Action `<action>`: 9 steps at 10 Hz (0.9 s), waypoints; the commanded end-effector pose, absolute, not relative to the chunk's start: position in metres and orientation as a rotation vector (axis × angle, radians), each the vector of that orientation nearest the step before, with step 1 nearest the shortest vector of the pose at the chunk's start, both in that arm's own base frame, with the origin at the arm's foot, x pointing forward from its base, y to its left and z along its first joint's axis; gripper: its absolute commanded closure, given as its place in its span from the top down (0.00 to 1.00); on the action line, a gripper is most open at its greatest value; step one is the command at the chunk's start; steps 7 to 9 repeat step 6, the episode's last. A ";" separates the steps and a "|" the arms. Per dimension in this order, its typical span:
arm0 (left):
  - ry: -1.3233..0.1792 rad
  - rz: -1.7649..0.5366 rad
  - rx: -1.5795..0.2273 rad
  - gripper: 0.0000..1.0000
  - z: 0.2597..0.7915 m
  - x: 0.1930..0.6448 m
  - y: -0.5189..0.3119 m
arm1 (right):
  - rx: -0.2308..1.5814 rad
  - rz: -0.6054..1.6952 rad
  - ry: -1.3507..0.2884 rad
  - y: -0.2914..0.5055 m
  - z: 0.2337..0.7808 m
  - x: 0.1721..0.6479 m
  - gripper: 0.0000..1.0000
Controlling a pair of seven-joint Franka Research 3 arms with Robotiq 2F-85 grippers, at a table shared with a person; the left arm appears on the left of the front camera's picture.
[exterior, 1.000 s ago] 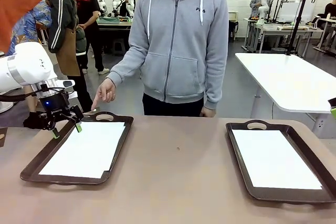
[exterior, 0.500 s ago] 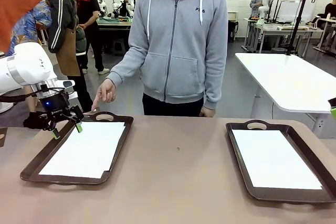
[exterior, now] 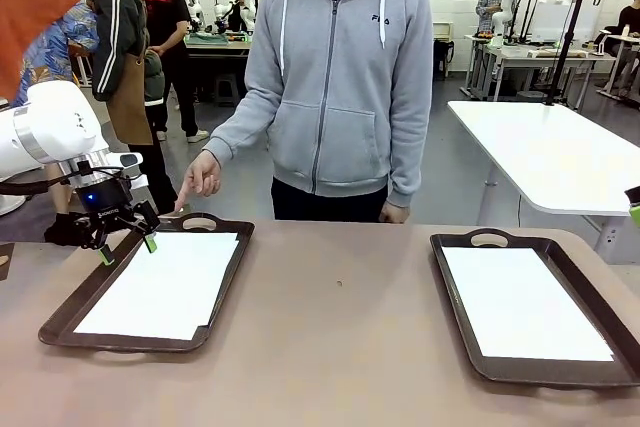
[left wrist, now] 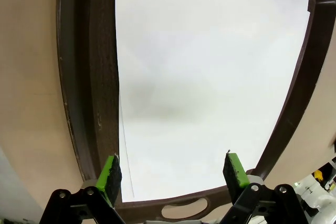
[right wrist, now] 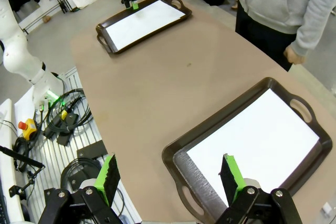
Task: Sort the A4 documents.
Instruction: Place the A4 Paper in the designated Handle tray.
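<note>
Sheets (exterior: 160, 285) lie in left tray (exterior: 66, 312); left gripper (exterior: 124, 243) hovers above its top-left corner, jaws released, probably for pickup; right gripper (right wrist: 170, 179) released too.

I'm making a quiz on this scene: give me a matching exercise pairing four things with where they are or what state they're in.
Things:
1. left gripper
2. right gripper
3. person's hand
4. right tray

Places or states:
a. points down at the left tray's far handle
b. open, over the far left corner of the left tray's paper
c. holds one white sheet, nothing above it in the front view
d. open, high above the near end of the right tray

Pairs: 1-b, 2-d, 3-a, 4-c
</note>
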State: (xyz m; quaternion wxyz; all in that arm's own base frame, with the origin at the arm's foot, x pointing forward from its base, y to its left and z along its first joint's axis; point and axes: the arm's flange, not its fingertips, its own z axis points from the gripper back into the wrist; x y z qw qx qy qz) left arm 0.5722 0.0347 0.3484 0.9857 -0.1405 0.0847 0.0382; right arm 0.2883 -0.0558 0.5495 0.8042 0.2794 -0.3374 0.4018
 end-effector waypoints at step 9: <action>0.168 0.069 -0.262 1.00 0.349 0.574 0.036 | 0.600 0.871 -0.712 -0.056 0.548 0.288 1.00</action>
